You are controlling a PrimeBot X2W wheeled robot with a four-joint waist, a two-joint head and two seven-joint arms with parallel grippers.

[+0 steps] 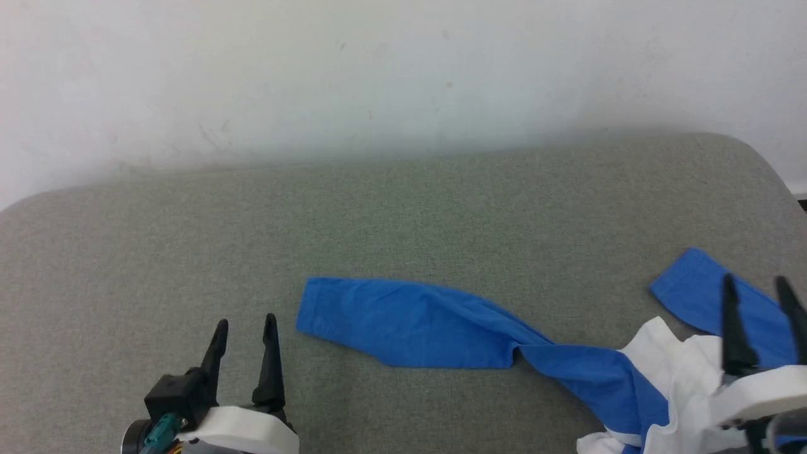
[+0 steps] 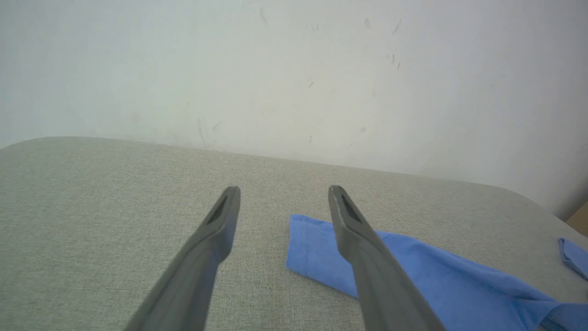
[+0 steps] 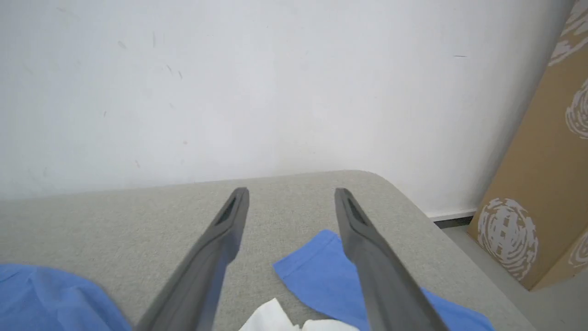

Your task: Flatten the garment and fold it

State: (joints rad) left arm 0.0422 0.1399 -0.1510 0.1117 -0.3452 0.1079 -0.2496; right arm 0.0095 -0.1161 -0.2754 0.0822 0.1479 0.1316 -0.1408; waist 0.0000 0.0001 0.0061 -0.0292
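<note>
- Garment [image 1: 410,321] lies on the grey pad [image 1: 189,239], right-front part of it, not flat.
- One blue sleeve runs left toward the middle of the pad, mostly smooth, with one twist where it meets the shoulder. Its cuff end is near the left gripper [image 1: 246,319] but not touching.
- White body is bunched in a heap at the lower right of the head view, under the right gripper [image 1: 755,279], and runs off the bottom edge.
- Second blue sleeve sticks out from the heap toward the far right corner of the pad.
- Left gripper: fingers apart, nothing between them. It hangs over bare pad at the front left. In the left wrist view [image 2: 284,188] the sleeve cuff [image 2: 436,276] passes behind the right-hand finger.
- Right gripper: fingers apart, nothing pinched. In the right wrist view [image 3: 291,190] the second sleeve [image 3: 317,271] and a bit of white fabric sit below, between the fingers. Cannot tell if the fingers touch cloth.
- White wall [image 1: 378,75] is behind the pad. A brown cardboard box [image 3: 542,184] stands on the floor past the pad's right end.
</note>
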